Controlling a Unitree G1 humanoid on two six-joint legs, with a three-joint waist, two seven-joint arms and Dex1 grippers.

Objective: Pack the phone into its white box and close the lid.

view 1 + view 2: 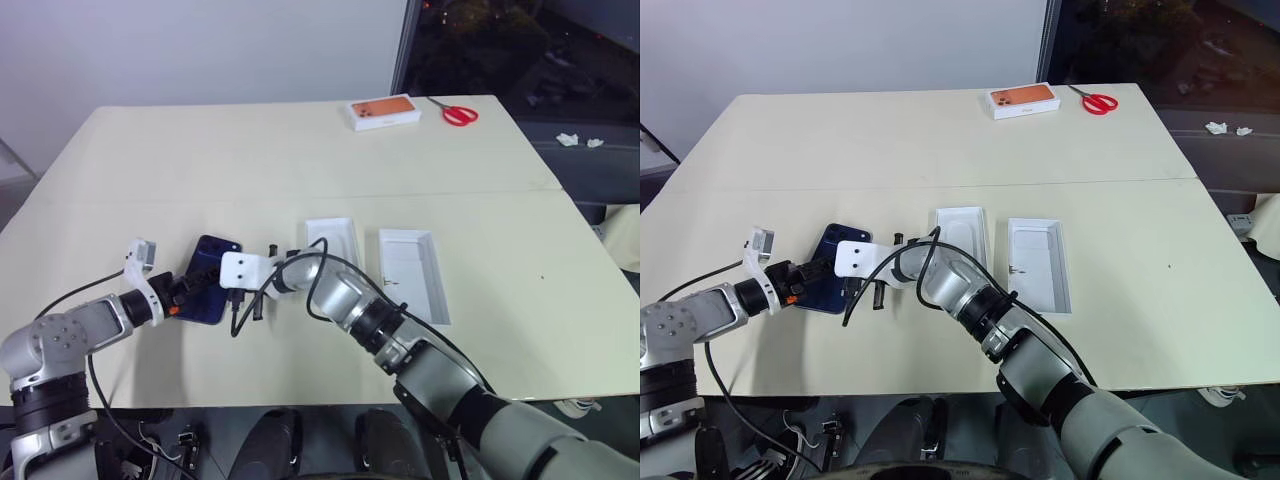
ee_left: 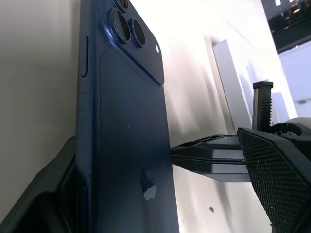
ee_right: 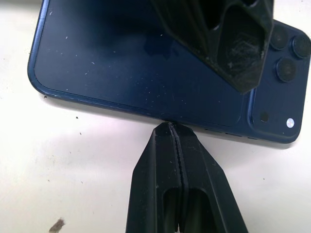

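The dark navy phone [image 1: 207, 272] lies back-up on the table, camera cluster at its far end. My left gripper [image 1: 192, 283] is open and straddles the phone's middle: in the left wrist view one finger lies against the phone [image 2: 126, 145] while the textured pad [image 2: 279, 179] stands apart from it. My right gripper [image 3: 172, 130] is shut, with its tips against the phone's long right edge. Two shallow white trays [image 1: 333, 240] [image 1: 413, 272] lie open side up to the phone's right. I cannot tell which is the white box and which the lid.
A box with an orange phone picture [image 1: 382, 112] and red scissors [image 1: 459, 113] lie at the table's far edge. My right arm crosses the near end of the left tray. A seam [image 1: 440, 192] runs across the cream table.
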